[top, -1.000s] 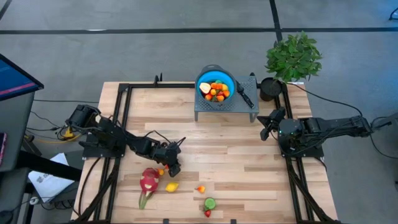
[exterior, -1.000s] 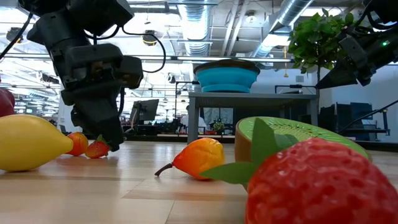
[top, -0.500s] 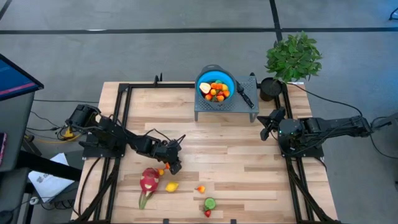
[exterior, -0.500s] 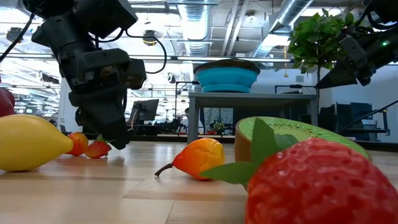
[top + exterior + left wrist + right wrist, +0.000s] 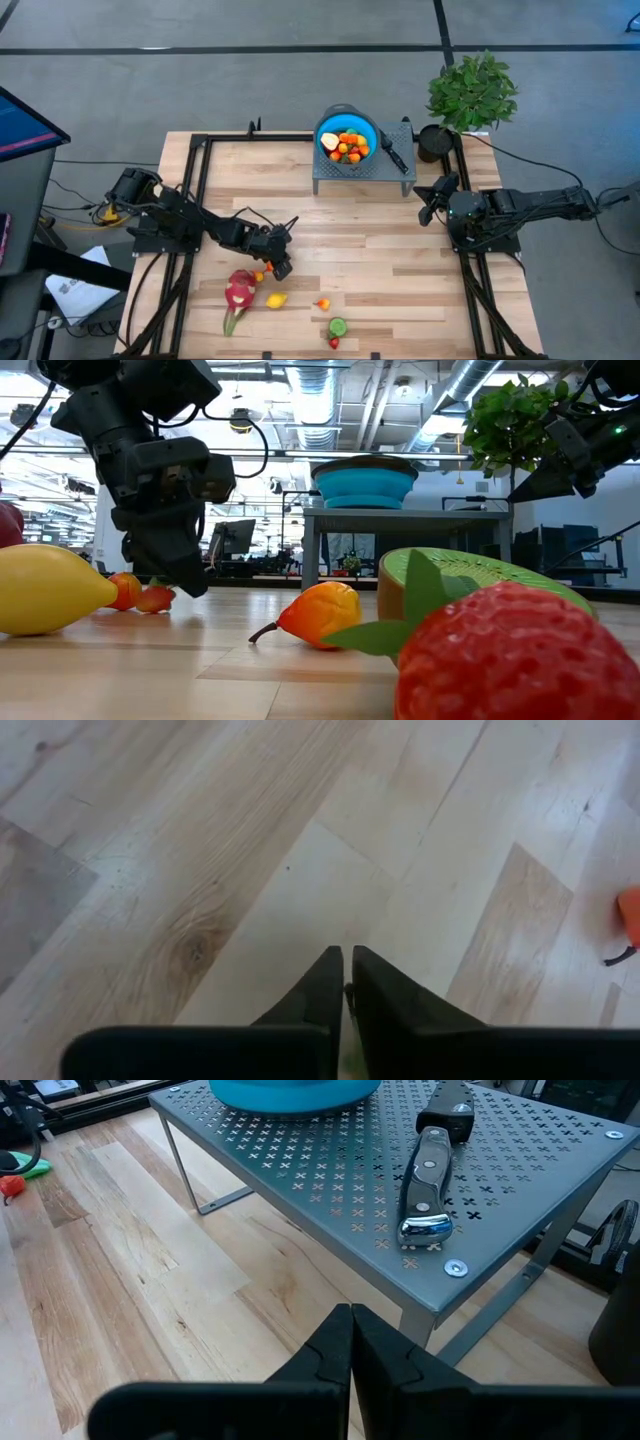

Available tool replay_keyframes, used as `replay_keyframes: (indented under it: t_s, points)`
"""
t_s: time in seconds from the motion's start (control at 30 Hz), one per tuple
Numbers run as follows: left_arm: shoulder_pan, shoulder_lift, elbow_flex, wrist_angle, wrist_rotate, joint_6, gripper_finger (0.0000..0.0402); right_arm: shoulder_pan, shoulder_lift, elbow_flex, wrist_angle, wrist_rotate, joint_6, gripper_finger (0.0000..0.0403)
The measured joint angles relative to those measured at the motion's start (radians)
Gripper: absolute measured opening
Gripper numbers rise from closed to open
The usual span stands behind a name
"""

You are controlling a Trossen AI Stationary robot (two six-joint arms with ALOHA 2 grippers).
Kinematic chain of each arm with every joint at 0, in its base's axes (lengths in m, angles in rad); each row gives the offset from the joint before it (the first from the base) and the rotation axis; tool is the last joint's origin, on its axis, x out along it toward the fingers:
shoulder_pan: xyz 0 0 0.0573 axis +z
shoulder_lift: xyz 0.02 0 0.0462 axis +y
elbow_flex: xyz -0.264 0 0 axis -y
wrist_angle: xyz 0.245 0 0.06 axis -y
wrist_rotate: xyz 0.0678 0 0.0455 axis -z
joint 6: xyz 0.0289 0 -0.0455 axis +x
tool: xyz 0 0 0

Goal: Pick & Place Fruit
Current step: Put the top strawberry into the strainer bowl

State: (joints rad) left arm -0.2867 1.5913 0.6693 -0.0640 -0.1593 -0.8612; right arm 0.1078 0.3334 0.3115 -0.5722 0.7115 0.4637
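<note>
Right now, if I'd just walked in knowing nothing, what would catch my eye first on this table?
Probably the blue bowl heaped with small toy fruit, up on a grey metal stand at the far edge. Next, the pink dragon fruit among fruits strewn on the near wood, where the left pincer reaches down beside it. A leafy potted plant sits at the far right corner.

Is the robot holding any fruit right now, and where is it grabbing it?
I cannot tell. The left gripper is pinched shut beside a small red fruit, maybe on its leaf. The right gripper is shut on nothing.
</note>
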Motion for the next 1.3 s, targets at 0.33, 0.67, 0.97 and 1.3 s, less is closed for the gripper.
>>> replay_keyframes:
  t_s: [0.33,0.67,0.97,1.3]
  points:
    - [0.000,0.000,0.000,0.006,0.014,0.000,0.0004,0.000,0.000,0.000,0.000,0.000,0.000,0.0000]
    - [0.016,0.000,0.000,0.072,0.010,0.000,0.0002,0.000,0.000,0.000,0.000,0.000,0.000,0.0000]
    - [0.095,0.000,0.000,0.275,0.013,0.133,0.0002,0.000,0.000,0.000,0.000,0.000,0.000,0.0000]
    - [0.201,0.000,0.001,0.499,0.116,0.299,0.0001,0.000,0.000,0.000,0.000,0.000,0.000,0.0000]
